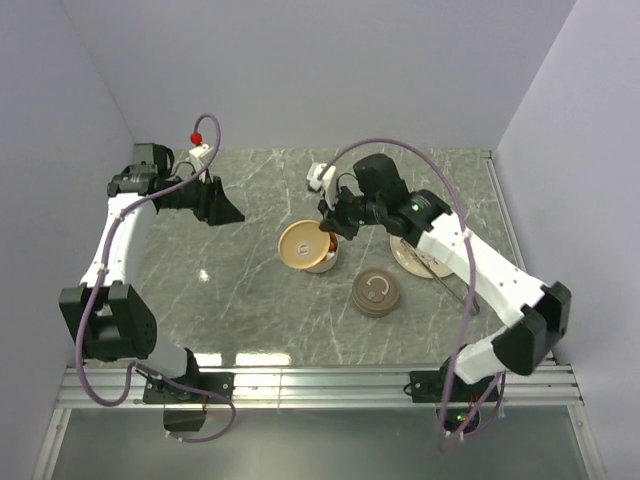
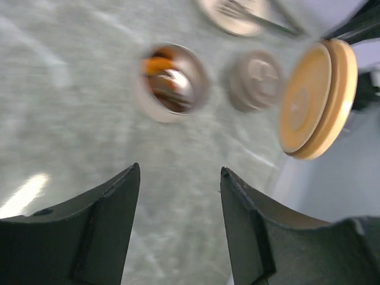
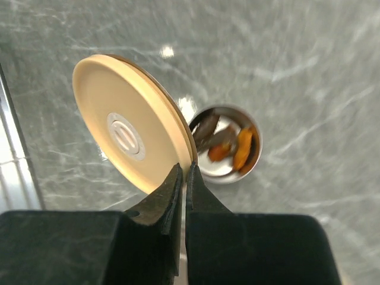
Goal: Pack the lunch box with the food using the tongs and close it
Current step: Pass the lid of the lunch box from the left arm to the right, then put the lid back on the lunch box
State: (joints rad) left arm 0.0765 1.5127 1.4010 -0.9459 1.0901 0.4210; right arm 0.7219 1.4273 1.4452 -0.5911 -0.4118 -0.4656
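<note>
Right hand (image 3: pixel 183 175): pinching edge of cream lid (image 3: pixel 122 127), just beside lunch box (image 3: pixel 228 179) holding food (image 3: pixel 240 148). Left hand (image 1: pixel 225 208): spread, empty, upper left, top view.

Table (image 1: pixel 250 300): lunch box (image 1: pixel 326 264), plate (image 1: pixel 408 263), disc (image 1: pixel 376 292)

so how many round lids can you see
2. A cream round lid is pinched at its rim in the right gripper; a grey-brown round lid lies on the table beside the round steel container.
</note>
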